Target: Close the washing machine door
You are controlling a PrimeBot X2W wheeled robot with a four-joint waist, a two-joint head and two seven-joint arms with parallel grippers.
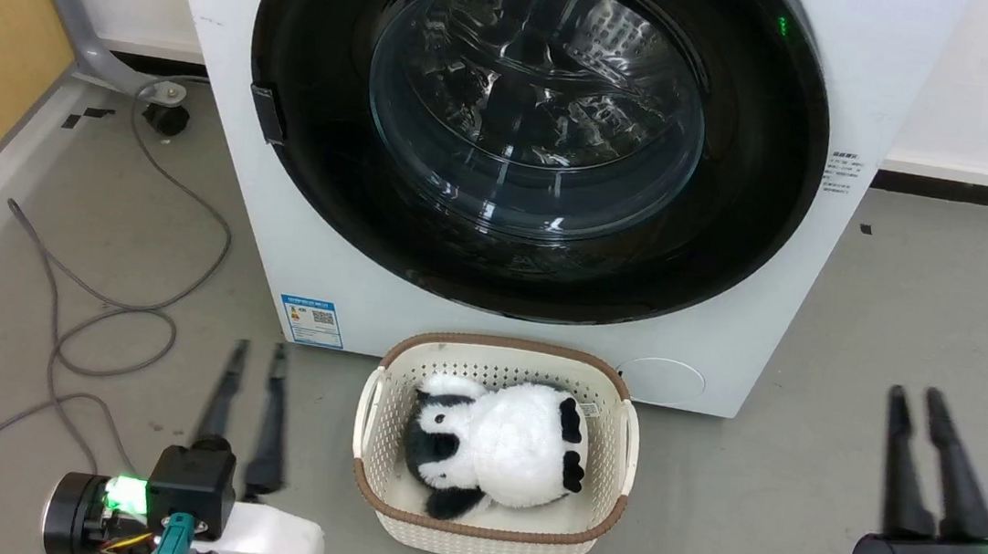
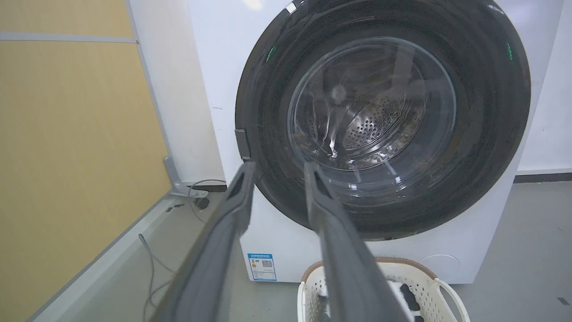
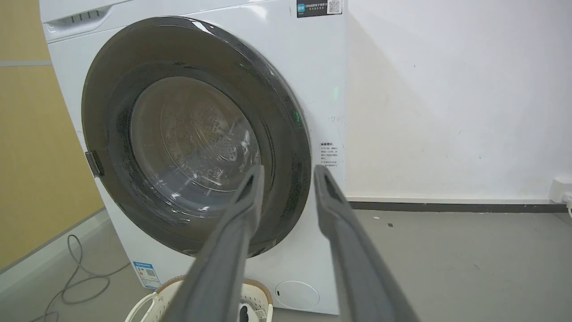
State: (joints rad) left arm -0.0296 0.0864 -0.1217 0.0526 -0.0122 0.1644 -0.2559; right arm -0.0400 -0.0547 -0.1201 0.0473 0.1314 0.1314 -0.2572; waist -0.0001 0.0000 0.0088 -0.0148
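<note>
You see the washing machine door (image 1: 536, 125) lying flat against the front of the washing machine (image 1: 277, 245). Its black rim sits flush all round, and the steel drum shows through the glass bowl. A small black tab (image 1: 268, 114) juts from the rim's left edge. The machine stands at the far edge of the floor (image 1: 913, 312), against the white wall, with a blue sticker (image 1: 312, 320) at its lower left corner. Just before its foot sits a cream basket (image 1: 371, 484) holding a panda plush (image 1: 498, 452). Your left pincer (image 1: 260, 349) hovers over the floor left of the basket, well apart from the door, its fingers narrowly parted and empty. Your right pincer (image 1: 917, 395) is to the basket's right, also narrowly parted and holding nothing. A grey cable (image 1: 87, 308) loops along the floor's left edge.
</note>
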